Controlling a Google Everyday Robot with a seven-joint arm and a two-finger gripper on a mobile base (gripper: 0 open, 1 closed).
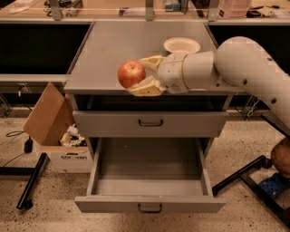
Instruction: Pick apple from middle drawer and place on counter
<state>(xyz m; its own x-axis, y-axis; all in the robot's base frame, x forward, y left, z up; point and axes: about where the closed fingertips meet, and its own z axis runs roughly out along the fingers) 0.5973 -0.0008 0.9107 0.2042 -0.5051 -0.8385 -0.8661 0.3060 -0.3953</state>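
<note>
The red apple (131, 74) with yellowish patches is held between the cream fingers (146, 87) of my gripper (144, 74). The gripper reaches in from the right on a white arm (235, 63) and holds the apple in front of the counter's (118, 50) front edge. The middle drawer (149, 174) is pulled open below, its grey floor bare, with a small dark loop handle (149, 208) on its front.
An off-white bowl (181, 45) sits on the counter at the back right. The top drawer (150, 123) is shut. An open cardboard box (56, 131) stands on the floor at the left. A pale wooden workbench (113, 9) runs behind.
</note>
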